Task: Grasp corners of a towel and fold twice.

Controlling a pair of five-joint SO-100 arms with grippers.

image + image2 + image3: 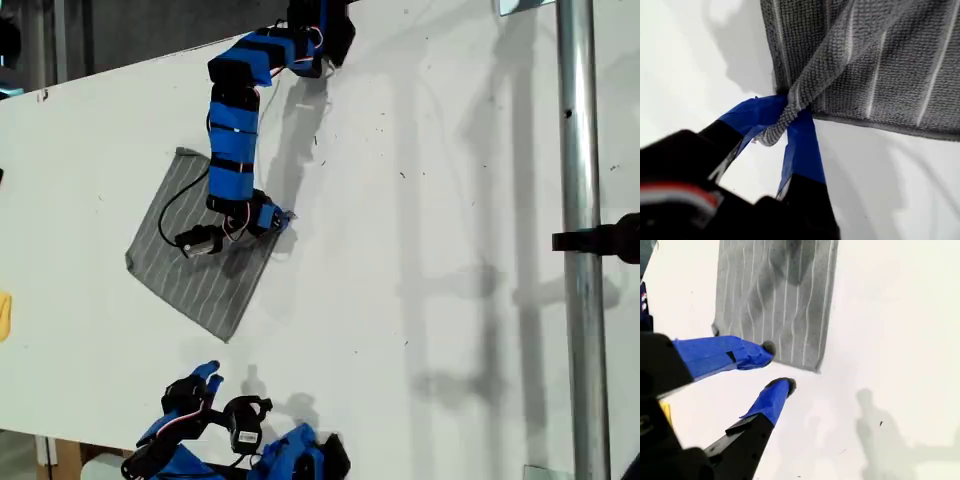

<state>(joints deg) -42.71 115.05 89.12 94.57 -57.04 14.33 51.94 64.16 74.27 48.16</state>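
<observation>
Grey soft towel with thin white stripes (197, 245) lying flat on the white tabletop (430, 250), toward the exterior view's left, set diamond-wise. One pointed grey striped corner (777, 127) lifted off the surface and twisted into a roll, pinched tight between the blue-taped fingers (802, 150) of my first gripper (272, 222) at the towel's edge toward the exterior view's right. My second gripper (200, 385) hovering near the exterior view's bottom edge, fingers (771, 399) spread, clear of the cloth, just short of its nearest corner (228, 338). Wide bare tabletop toward the exterior view's right, up to an upright metal pole (585, 240). Small yellow object (4, 316) at the exterior view's left edge.
</observation>
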